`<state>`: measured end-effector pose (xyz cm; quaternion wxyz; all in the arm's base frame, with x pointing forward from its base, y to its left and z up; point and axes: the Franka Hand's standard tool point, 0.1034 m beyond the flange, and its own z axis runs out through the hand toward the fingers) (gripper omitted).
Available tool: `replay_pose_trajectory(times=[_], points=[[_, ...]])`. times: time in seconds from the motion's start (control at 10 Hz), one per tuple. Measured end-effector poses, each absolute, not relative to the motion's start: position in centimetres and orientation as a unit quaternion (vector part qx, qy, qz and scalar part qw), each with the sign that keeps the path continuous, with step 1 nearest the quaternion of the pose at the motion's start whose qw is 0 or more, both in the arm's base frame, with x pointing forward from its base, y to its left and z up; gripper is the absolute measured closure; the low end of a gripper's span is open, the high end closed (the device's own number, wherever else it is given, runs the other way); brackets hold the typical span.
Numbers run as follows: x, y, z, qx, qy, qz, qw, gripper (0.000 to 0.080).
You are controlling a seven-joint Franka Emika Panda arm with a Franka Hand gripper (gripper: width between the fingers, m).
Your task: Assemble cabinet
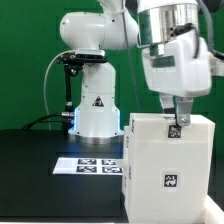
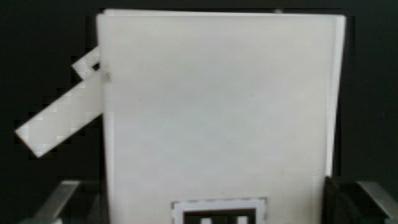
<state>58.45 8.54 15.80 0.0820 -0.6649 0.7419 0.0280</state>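
Pincer (image 1: 177,121) of the big glossy white robot arm (image 1: 170,45) hangs just over the top of the white box-shaped plastic cabinet (image 1: 165,165). Its two grey fingers (image 2: 64,200) stand wide apart, one on each side of the cabinet top, so the pincer most likely holds the cabinet.

From the exterior view, the cabinet stands upright on the black tabletop (image 1: 40,170), at about 4 o'clock from the robot's white base (image 1: 97,108). A small black-and-white square tag (image 1: 171,181) sits low on its front, and another small tag (image 1: 173,130) sits at its top edge, right under the pincer.

A thin flat white marker board (image 1: 93,164) with black tags lies on the tabletop, at 9 o'clock from the cabinet and just beside it.

In the wrist view, a flat white panel (image 2: 59,108) lies on the tabletop beside the cabinet at a slant. A tag (image 2: 215,213) shows on the cabinet between the fingers.
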Motion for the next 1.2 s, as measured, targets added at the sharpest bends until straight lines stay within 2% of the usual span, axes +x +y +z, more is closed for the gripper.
replay_pose_trajectory(times=[0.1,0.6,0.7,0.8,0.9,1.2], points=[[58.3,8.4,15.8,-0.636,0.766,0.023,0.091,0.0248],[58.5,8.6,16.5,-0.584,0.804,0.038,0.104,0.0248],[58.4,8.8,17.1,-0.583,0.805,0.045,0.106,0.0173],[58.4,9.0,17.7,-0.583,0.804,0.049,0.109,0.0157],[58.5,9.1,18.1,-0.583,0.803,0.049,0.113,0.0157],[58.4,9.2,17.7,-0.588,0.8,0.05,0.11,0.0151]])
